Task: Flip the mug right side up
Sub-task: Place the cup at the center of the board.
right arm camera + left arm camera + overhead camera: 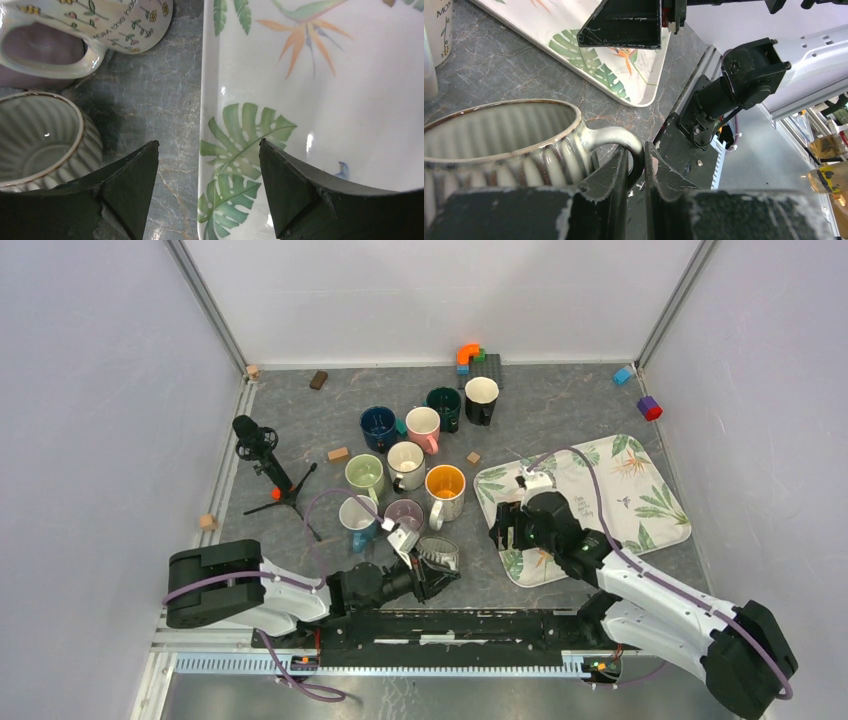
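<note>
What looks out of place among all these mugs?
The ribbed mug nearest the arms. The left gripper pinches it by the handle and it seems to lean, while the other mugs stand upright in a cluster. Small blocks also lie scattered around them.

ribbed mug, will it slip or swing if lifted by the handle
Probably rigid and fairly heavy: the ribbed mug looks like thick glazed ceramic. The glossy handle, pinched by the left gripper, could pivot or slip.
</note>
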Controlling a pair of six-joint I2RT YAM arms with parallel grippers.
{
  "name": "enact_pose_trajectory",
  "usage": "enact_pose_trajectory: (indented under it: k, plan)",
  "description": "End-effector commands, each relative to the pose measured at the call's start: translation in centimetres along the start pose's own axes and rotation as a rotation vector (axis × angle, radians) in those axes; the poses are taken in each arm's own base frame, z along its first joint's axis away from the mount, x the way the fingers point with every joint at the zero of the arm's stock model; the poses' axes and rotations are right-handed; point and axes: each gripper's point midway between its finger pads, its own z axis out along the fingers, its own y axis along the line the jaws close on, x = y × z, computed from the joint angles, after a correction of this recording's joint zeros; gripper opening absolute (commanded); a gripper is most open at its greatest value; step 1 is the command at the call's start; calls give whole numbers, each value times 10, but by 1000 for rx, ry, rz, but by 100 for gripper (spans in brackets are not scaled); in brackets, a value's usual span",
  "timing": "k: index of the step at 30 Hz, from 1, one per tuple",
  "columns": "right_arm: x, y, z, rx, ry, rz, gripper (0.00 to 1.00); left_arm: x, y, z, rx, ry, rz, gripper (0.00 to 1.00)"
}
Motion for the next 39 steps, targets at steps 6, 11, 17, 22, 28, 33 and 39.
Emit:
enact_pose_trajectory:
  k: [6,11,17,22,28,33,39]
  plan:
    - [19,15,4,21,-2,-54,79,6,6,-15,-27,-45,-44,22]
    - [26,24,3,26,-5,-77,79,16,12,-21,-43,-19,-54,28]
    - [27,38,1,27,-13,-120,80,26,19,-27,-71,14,-56,34]
    - [31,47,2,21,-5,-138,80,31,23,-27,-87,29,-49,36]
    - [31,43,0,37,-14,-137,80,37,22,-28,-89,60,-52,46]
    - [26,37,-5,51,-39,-139,81,43,24,-30,-109,96,-46,57]
    - [8,32,-17,78,-104,-141,82,36,13,-30,-106,128,-39,64]
